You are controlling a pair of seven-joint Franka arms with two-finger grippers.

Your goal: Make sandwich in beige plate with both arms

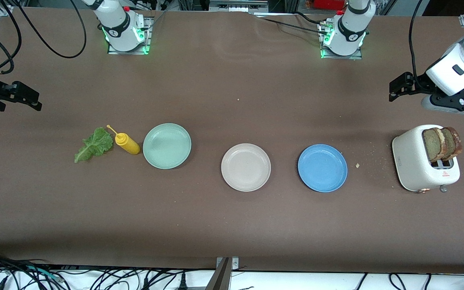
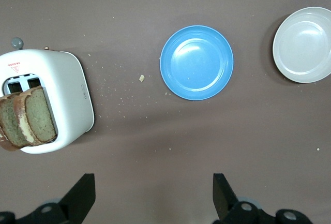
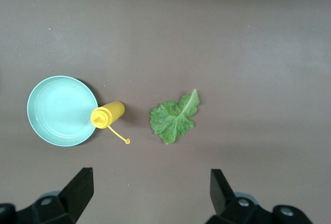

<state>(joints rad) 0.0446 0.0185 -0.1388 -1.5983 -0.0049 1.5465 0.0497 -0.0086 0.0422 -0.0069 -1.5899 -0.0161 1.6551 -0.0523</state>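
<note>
The beige plate [image 1: 246, 167] [image 2: 305, 43] sits bare in the middle of the table. Two tan bread slices [image 1: 441, 143] [image 2: 26, 123] stand upright in the white toaster [image 1: 411, 161] at the left arm's end. A ruffled green lettuce leaf [image 1: 92, 144] [image 3: 175, 118] lies flat toward the right arm's end. My left gripper [image 1: 397, 88] [image 2: 153, 182] hangs open over bare table by the toaster, holding nothing. My right gripper [image 1: 30, 98] [image 3: 151, 180] hangs open over bare table by the lettuce, also holding nothing.
A mint green plate [image 1: 167, 146] and a blue plate [image 1: 322, 168] flank the beige one. A yellow squeeze bottle [image 1: 127, 143] lies between the lettuce and the mint plate. Crumbs [image 1: 357, 165] dot the table between the blue plate and the toaster.
</note>
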